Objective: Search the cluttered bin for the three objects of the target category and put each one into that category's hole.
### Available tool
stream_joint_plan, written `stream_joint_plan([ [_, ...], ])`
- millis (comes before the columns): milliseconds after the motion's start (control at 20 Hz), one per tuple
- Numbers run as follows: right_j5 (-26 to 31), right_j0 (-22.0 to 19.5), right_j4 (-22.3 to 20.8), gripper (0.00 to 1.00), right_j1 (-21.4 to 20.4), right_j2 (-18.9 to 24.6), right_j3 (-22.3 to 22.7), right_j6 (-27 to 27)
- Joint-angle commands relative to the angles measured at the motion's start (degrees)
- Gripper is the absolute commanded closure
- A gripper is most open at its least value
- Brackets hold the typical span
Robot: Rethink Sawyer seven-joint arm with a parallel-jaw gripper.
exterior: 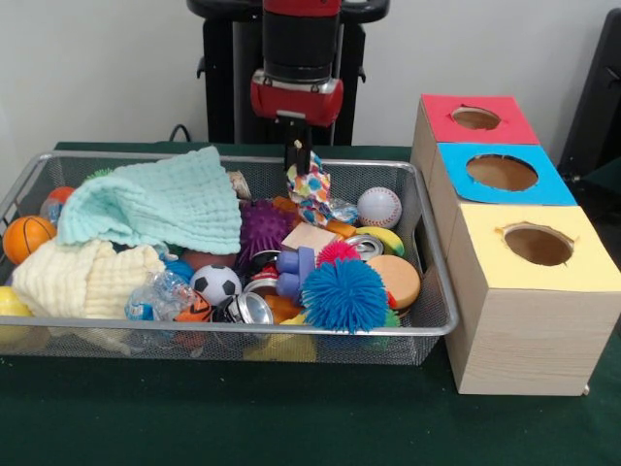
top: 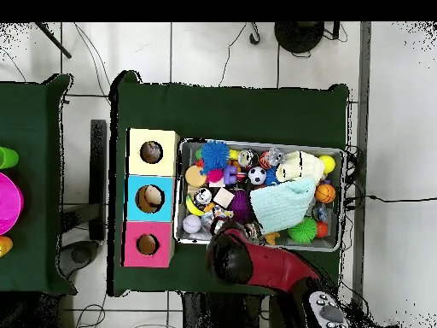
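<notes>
Hand (exterior: 297, 155) clamped on patterned cloth (exterior: 310, 189), lifted above bin (exterior: 427, 291).

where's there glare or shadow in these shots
Front view: soft, even light, small highlights on the crushed cans, the bin shading the green cloth below. Overhead view: the arm hides the gripper; no obvious glare.

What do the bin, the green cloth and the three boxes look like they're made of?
The bin looks like silver wire mesh, see-through with a metallic rim. The green cloth seems soft woven cotton, crinkled and draped. The boxes appear pale wood, grain showing, with matte coloured tops, possibly paper.
</notes>
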Motion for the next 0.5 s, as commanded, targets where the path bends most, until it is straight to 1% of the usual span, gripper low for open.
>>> stream_joint_plan([
  [50,10.03,2.34,5.16,1.0,-9.95,0.57,1.08,9.52],
  [300,16.44,4.89,7.61,1.0,-13.92,-1.31,-0.96,9.5],
  [500,20.64,6.77,8.8,1.0,-15.61,-2.99,-3.28,9.36],
])
